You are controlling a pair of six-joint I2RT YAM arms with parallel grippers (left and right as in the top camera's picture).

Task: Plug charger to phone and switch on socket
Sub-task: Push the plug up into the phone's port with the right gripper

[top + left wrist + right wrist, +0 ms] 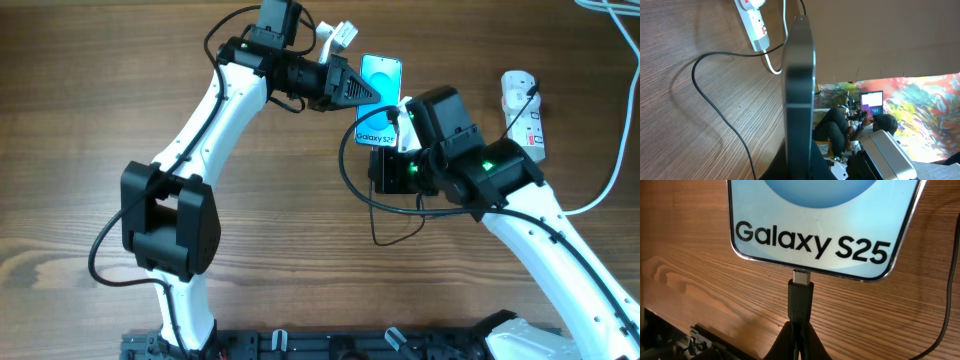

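the slim glass smartphone with cyan screen (825, 210) hangs above the wooden table (90, 110), left gripper (360, 90) clamped on its front and back faces. right gripper (799, 339) pinches the thin black charger cable's stiff plug (800, 297), its tip at the port. the glass is probably slippery and fragile and the cable limp, so grip the plug body.

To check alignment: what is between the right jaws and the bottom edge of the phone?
Only the charger plug, in the right wrist view: its dark body rises from the jaws, its metal tip meets the bottom edge of the phone.
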